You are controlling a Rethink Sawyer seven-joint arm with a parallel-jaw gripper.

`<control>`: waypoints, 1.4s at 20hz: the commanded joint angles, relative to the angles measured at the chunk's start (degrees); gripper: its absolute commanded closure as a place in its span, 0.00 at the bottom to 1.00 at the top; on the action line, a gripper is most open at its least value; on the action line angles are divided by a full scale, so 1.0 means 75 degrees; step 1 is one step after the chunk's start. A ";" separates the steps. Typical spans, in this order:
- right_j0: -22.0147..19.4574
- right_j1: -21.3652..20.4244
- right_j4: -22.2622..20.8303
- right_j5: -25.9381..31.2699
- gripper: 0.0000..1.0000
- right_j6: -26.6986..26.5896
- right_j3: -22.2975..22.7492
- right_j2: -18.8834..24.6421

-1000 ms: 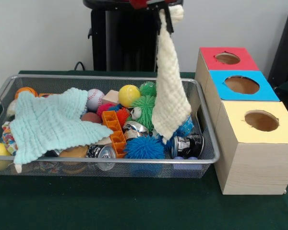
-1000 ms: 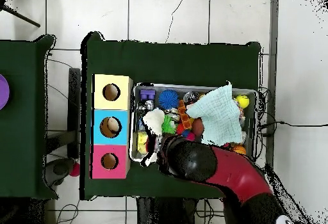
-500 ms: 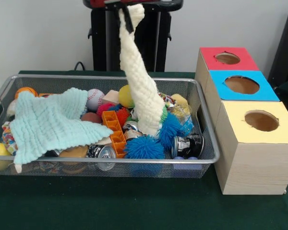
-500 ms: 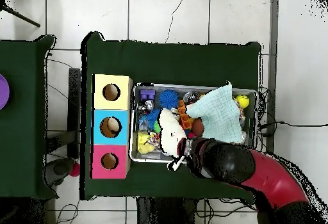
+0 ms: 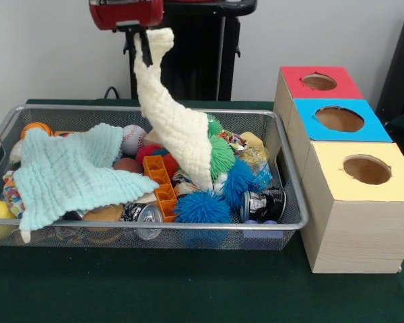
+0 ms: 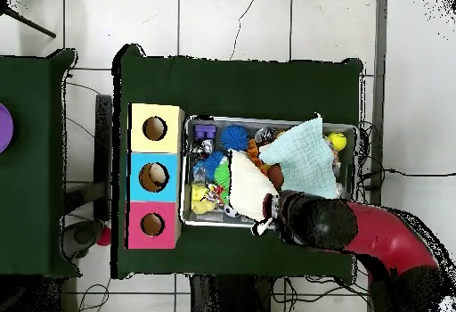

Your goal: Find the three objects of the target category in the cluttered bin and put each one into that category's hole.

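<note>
Gripping cream cloth (image 5: 178,128), hand (image 5: 140,46) hangs above bin's (image 5: 188,229) far rim

The worktop (image 5: 188,289) is covered with a dark green cloth, and behind it stands a plain, pale grey wall (image 5: 54,47). From above, the floor (image 6: 232,23) is made of large light tiles with dark joints, and one tile at the far side shows a thin crack. A second green-covered table (image 6: 31,157) stands to the left, apart from the first, and dark cables (image 6: 401,173) lie on the floor at the right.
</note>
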 commanded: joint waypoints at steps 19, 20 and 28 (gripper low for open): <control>0.2946 0.2498 -0.1054 -0.4230 0.00 0.1689 -0.1113 -0.2663; 0.2937 0.2485 -0.1020 -0.4215 0.00 0.1610 -0.1094 -0.2643; 0.2418 0.2418 -0.0634 -0.4290 0.00 0.1336 -0.0581 -0.1605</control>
